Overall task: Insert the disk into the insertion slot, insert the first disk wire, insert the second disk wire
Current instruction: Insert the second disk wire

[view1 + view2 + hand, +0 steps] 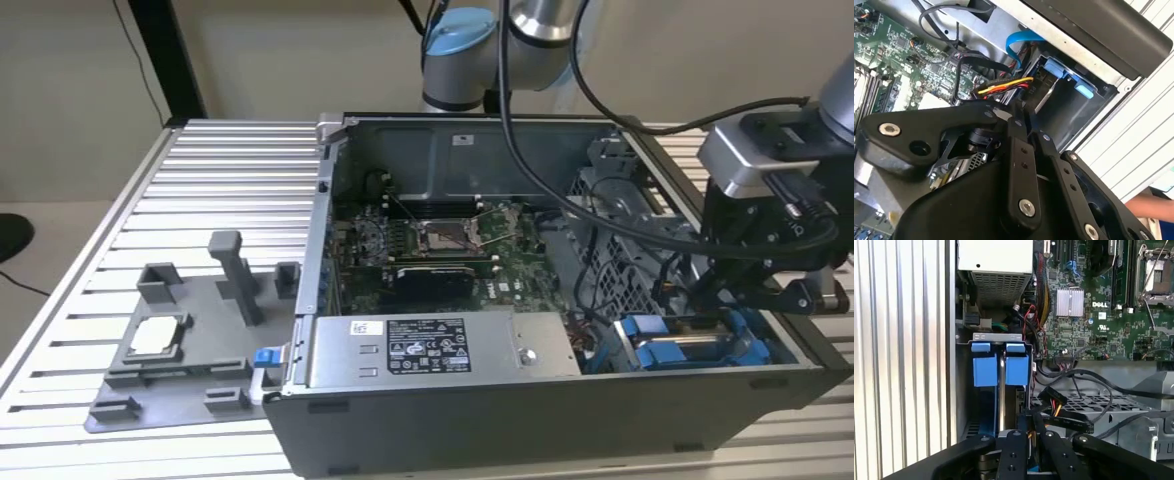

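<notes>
Exterior view: the gripper [767, 290] hangs over the open case [534, 400] at this view's right, just above the slot [687, 345] with its blue rails. Silver between those rails looks like the disk [674, 348], already seated. The grey power-supply box [434, 345] lies beside the slot, the motherboard [427, 240] behind it. Outside the case a grey fixture tray [174, 390] holds a small silver part [154, 335].

Second wrist view: the fingers [1019, 165] lie close together — clenched, apparently on a dark connector [1004, 107] with yellow, red and black wires [1004, 86], near the slot [1074, 100]. A blue ribbon cable [1016, 42] loops above.

First wrist view: the slot [999, 365] shows two blue tabs with the disk's edge [1002, 395] between them; the wired connector [1054, 402] sits just beside the fingertips [1021, 430].

Risk: loose black cables crowd the bay — a connector coming in tilted could snag them or miss its socket, bending pins.
</notes>
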`<state>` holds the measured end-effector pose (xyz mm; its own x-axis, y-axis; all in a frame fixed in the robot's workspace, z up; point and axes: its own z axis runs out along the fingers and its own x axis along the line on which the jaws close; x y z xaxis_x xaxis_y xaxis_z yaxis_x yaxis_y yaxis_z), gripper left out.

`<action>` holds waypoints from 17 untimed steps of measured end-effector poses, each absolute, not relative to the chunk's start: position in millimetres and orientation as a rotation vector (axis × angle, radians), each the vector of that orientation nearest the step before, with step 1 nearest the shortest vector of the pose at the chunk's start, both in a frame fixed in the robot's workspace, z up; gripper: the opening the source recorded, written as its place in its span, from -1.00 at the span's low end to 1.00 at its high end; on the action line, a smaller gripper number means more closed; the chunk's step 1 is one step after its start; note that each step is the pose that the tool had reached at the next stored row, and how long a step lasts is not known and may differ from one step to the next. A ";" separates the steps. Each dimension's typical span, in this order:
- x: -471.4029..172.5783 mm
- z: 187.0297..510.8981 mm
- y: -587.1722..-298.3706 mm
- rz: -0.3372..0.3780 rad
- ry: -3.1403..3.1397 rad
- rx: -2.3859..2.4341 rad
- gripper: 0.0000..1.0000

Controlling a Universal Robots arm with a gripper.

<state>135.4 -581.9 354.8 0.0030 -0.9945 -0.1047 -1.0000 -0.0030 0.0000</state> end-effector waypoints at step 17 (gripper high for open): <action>135.3 345.2 -582.7 0.106 2.160 -2.167 -1.00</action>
<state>135.3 -582.7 345.2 0.0037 -0.9944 -0.1052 -1.0000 -0.0030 -0.0074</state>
